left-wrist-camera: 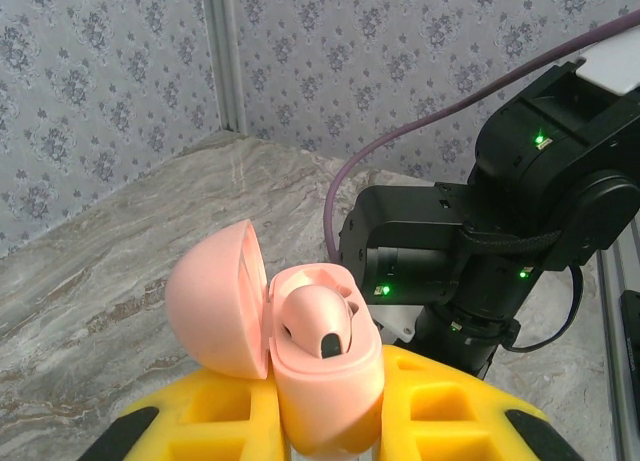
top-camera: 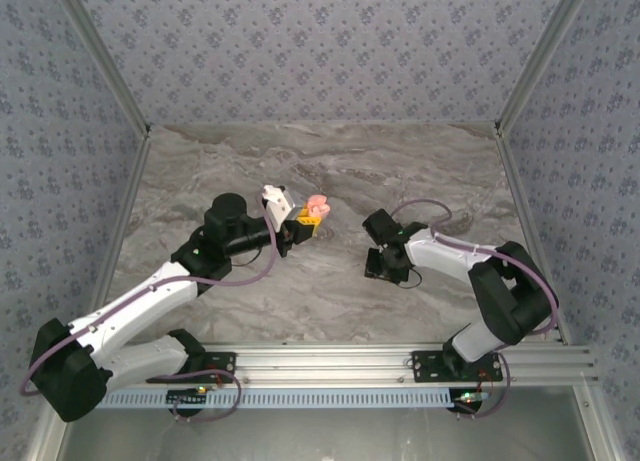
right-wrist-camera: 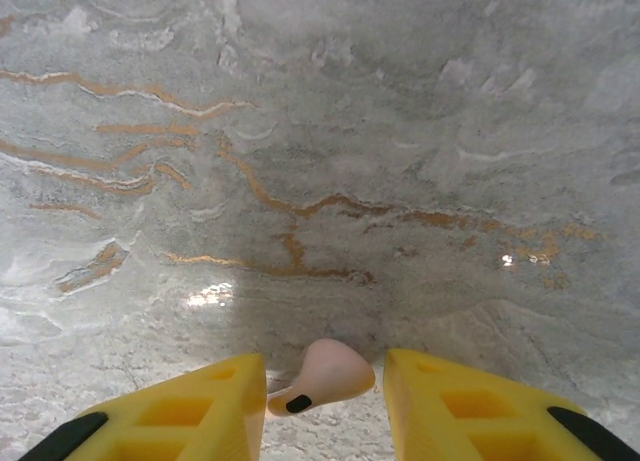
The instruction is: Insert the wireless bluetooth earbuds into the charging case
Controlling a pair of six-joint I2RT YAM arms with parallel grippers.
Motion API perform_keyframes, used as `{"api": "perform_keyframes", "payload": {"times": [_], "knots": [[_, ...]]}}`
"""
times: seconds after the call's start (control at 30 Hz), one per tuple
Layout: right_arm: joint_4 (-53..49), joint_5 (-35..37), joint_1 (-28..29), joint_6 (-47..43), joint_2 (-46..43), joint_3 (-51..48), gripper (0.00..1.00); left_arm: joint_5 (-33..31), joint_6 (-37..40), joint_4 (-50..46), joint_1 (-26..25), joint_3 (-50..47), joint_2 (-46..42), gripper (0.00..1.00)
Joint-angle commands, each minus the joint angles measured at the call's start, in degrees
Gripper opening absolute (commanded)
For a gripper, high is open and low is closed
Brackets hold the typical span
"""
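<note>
My left gripper point(top-camera: 306, 221) point(left-wrist-camera: 325, 426) is shut on a pink charging case point(top-camera: 317, 205) point(left-wrist-camera: 327, 381), held above the table's middle with its lid point(left-wrist-camera: 215, 306) swung open towards the back wall. One pink earbud point(left-wrist-camera: 320, 321) sits in the case, rounded end out. A second pink earbud point(right-wrist-camera: 325, 374) lies on the marble between the yellow fingers point(right-wrist-camera: 200, 411) of my right gripper point(top-camera: 383, 266) point(right-wrist-camera: 325, 366). Those fingers stand apart around it, with a clear gap on its right side; its stem tip reaches the left finger.
The grey marble table point(top-camera: 330, 161) is boxed in by patterned walls point(top-camera: 320, 41) at the back and sides. An aluminium rail point(top-camera: 400, 359) runs along the near edge. In the left wrist view my right arm point(left-wrist-camera: 500, 231) looms just beyond the case.
</note>
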Motion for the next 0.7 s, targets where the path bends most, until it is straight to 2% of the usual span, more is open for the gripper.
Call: {"api": "perform_keyframes", "payload": {"times": [0.0,0.27,0.43,0.67], "knots": [[-0.1,1.9,0.4,0.9,1.7,0.6,0.38,-0.3,1.1,0.2,-0.2,0.1,-1.0,0.00],[0.1,2.7,0.5,-0.1,3.0,1.8,0.32,-0.4,1.2,0.2,-0.3,0.1,-0.8,0.00],[0.6,2.4,0.5,-0.9,4.2,2.4,0.31,-0.5,1.3,0.1,-0.2,0.2,-0.8,0.00],[-8.0,6.5,1.3,-4.1,4.2,8.2,0.35,-0.7,1.7,0.1,-0.2,0.5,-0.5,0.00]]}}
